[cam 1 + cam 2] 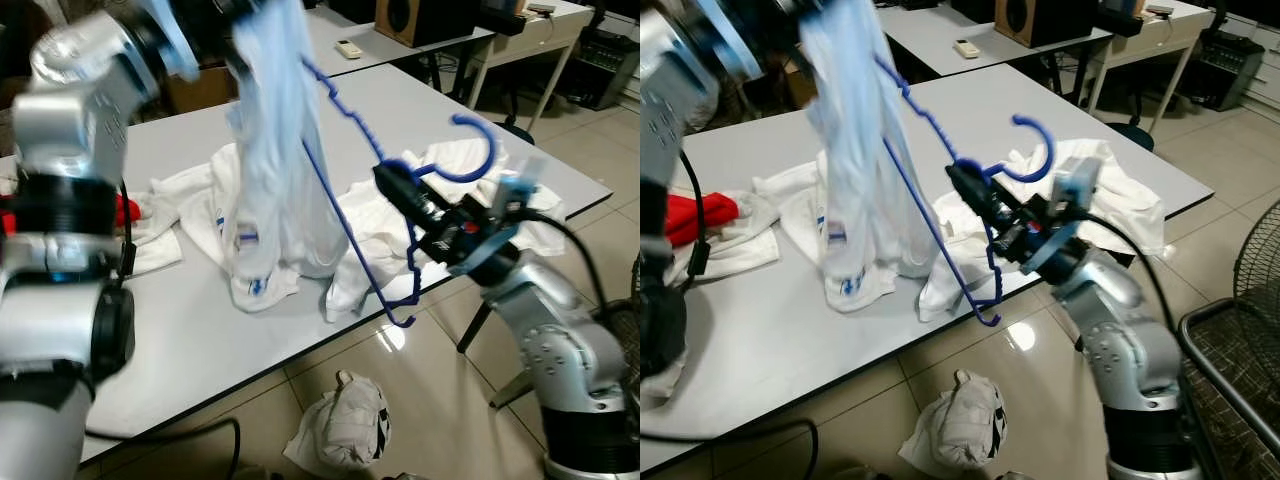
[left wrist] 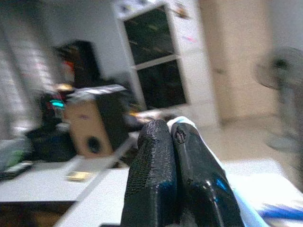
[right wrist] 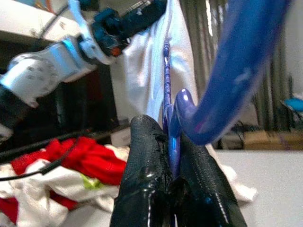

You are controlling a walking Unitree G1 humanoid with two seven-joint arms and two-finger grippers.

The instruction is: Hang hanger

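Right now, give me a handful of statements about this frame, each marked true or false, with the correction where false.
1. The right gripper has its jaws shut on the blue hanger. True.
2. The left gripper holds a red cloth up off the table. False: it holds up a white garment; the red cloth lies on the grey table.
3. The hanger's hook is already over a rail. False: the hook is free in the air above the table.
4. A crumpled white cloth on the floor lies beside the table. True.
5. More white clothes lie on the table behind the right arm. True.
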